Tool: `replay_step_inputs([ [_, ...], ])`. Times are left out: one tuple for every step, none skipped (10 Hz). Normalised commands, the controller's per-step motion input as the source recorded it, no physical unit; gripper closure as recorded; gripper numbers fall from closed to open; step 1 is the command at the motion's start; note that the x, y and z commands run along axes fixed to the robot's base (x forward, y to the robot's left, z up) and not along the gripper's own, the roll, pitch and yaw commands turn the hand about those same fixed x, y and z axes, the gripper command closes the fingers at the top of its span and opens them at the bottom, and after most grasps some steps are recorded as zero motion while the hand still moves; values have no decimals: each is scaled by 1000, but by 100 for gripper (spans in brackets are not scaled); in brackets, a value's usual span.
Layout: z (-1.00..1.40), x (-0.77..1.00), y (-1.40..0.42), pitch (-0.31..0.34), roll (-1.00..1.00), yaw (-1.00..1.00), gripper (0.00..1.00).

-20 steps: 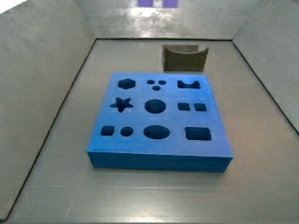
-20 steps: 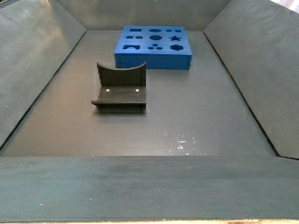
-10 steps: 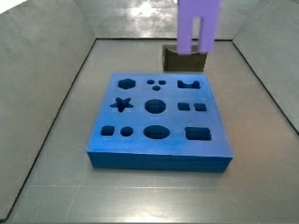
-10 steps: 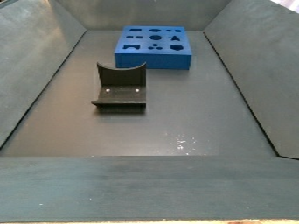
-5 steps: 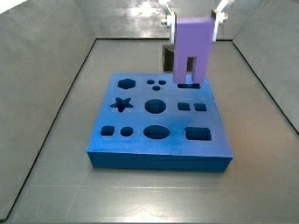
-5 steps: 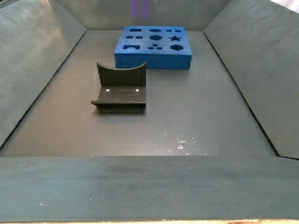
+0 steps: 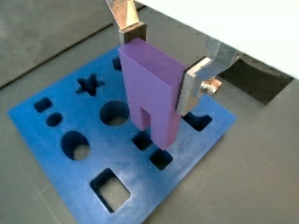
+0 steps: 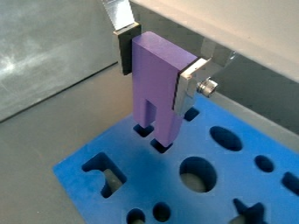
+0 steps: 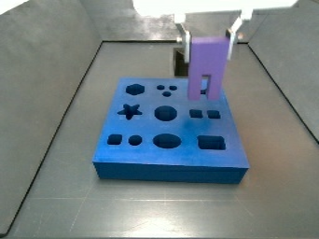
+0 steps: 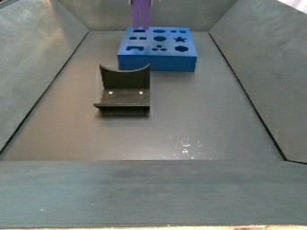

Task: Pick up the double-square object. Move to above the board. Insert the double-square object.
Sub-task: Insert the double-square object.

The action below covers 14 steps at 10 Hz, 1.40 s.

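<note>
- The gripper (image 7: 166, 54) hangs over the board (image 7: 70, 171), its silver fingers (image 7: 197, 80) pinching the double-square object (image 7: 149, 87) from two opposite faces.
- In both wrist views the dark pads sit flat against the upper part of that light-purple block (image 8: 158, 83), which stands upright.
- Its lower end is split into two short legs, and in a wrist view those legs hang right at the pair of small square cut-outs (image 8: 149, 138) in the blue slab (image 8: 222, 203).
- Whether the legs have entered the holes or only hover at their mouths, I cannot tell.
- In a side view the block (image 9: 207, 65) stands over the board's far right part (image 9: 137, 166), its foot near the pair of squares there.
- From the other fixed camera only the lower part of the purple piece (image 10: 142, 14) shows, above the board's far left corner (image 10: 185, 60); the gripper is cut off by the frame edge.
- The dark fixture (image 10: 124, 90) sits on the grey floor, well apart from the board, nearer the middle of the bin.
- In a side view the fixture (image 9: 182, 59) peeks out behind the block, beyond the board's far edge.
</note>
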Motion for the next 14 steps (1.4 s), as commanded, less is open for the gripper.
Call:
replay_step_inputs([
  [-343,394,-26,9,191,23,100],
  [-354,183,-180,0,91,0,100],
  [-337,43,-243,0,0,0,100],
  [-211,0,-157,0,-34,0,100],
  [-14,0,0,0,0,3,100],
  [-186,-3,23,0,0,34,100],
  [0,11,0,0,-6,0,100],
  [-100,189,0,0,-20,0,100],
  [-151,186,-17,0,-17,0,100],
  [-160,169,-31,0,0,0,100],
  [0,0,0,0,0,-11,100],
  [-34,0,0,0,0,0,100],
  [-506,0,0,20,0,0,100],
  [-1000,-43,0,51,83,0,100],
])
